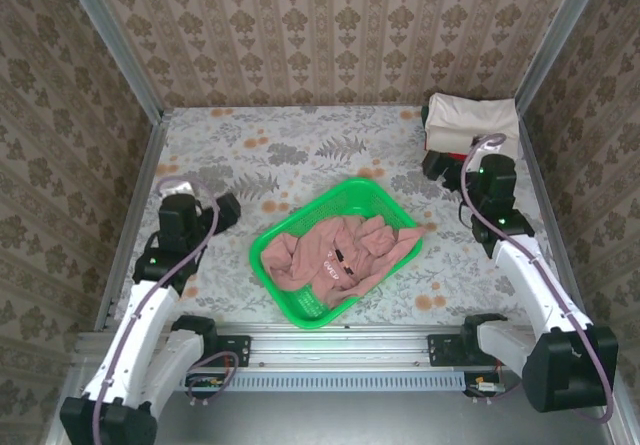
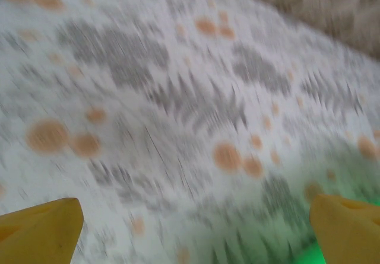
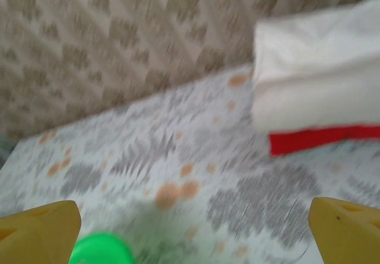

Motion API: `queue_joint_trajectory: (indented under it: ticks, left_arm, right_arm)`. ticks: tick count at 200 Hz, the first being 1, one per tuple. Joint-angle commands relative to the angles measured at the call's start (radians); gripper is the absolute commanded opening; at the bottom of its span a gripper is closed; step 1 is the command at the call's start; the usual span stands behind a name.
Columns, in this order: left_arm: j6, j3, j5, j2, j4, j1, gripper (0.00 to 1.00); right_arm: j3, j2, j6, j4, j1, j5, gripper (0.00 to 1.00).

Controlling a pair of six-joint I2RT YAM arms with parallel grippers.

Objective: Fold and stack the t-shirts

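Dusty-pink cotton is my target. On the top camera the pink t-shirt (image 1: pixel 335 255) lies crumpled in the green mesh basket (image 1: pixel 268 240), mid-table between the arms. In the far right corner a cream t-shirt (image 1: pixel 475 123) sits folded on a red t-shirt (image 1: pixel 434 151). The left gripper (image 1: pixel 228 208) hangs just left of the basket, and the right gripper (image 1: pixel 440 165) hangs close beside the folded stack. I see nothing in either.

On the left wrist camera, which is blurred, the yellow fingers (image 2: pixel 41 228) are spread as wide as they go. Only the flowered table (image 2: pixel 178 98) shows between them, with a green glow from the basket at the lower right edge.

The right wrist camera is also blurred. Its jaws are just as wide and empty, and they point towards the cream shirt with the red edge showing under it. A bit of green shows at the bottom left.

As I read it, two shirts are done and the pink one is next, so the step in hand is the reach into the basket. That calls for bringing a gripper over the rim and pinching a raised fold of pink. The shirt then has to be lifted clear without the mesh coming along, and there must be open table to spread it on.
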Motion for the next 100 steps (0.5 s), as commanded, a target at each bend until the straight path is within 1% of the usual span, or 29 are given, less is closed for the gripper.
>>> queue_joint_trajectory:
  ticks: [1, 7, 18, 38, 44, 50, 58, 82, 90, 100]
  left_arm:
    - [-0.15, 0.012, 0.022, -0.024, -0.19, -0.162, 1.0]
    - [-0.174, 0.017, -0.005, -0.021, -0.216, -0.235, 1.0]
    - [-0.25, 0.03, -0.086, -0.014, -0.285, -0.355, 1.0]
    - [-0.392, 0.071, -0.27, -0.016, -0.428, -0.593, 1.0]
    - [-0.437, 0.077, -0.32, -0.016, -0.465, -0.653, 1.0]
    - [-0.47, 0.078, -0.342, -0.014, -0.484, -0.702, 1.0]
    - [-0.497, 0.068, -0.344, -0.003, -0.48, -0.737, 0.99]
    - [-0.519, 0.011, -0.248, 0.091, -0.369, -0.757, 0.74]
    - [-0.521, 0.0, -0.23, 0.123, -0.339, -0.759, 0.69]
    - [-0.524, 0.0, -0.229, 0.156, -0.331, -0.759, 0.65]
  right_arm:
    - [-0.026, -0.016, -0.032, -0.178, 0.113, -0.025, 1.0]
    - [-0.028, -0.019, -0.041, -0.187, 0.127, -0.012, 1.0]
    - [-0.032, -0.023, -0.045, -0.2, 0.136, -0.007, 1.0]
    - [-0.045, -0.034, -0.038, -0.213, 0.143, -0.021, 1.0]
    - [-0.052, -0.036, -0.037, -0.206, 0.151, -0.033, 1.0]
    - [-0.058, -0.035, -0.035, -0.201, 0.16, -0.044, 1.0]
    - [-0.06, -0.03, -0.036, -0.195, 0.179, -0.051, 1.0]
    - [-0.038, 0.012, -0.048, -0.233, 0.242, -0.004, 1.0]
    - [-0.032, 0.026, -0.053, -0.247, 0.254, 0.015, 1.0]
    - [-0.028, 0.041, -0.055, -0.264, 0.262, 0.036, 1.0]
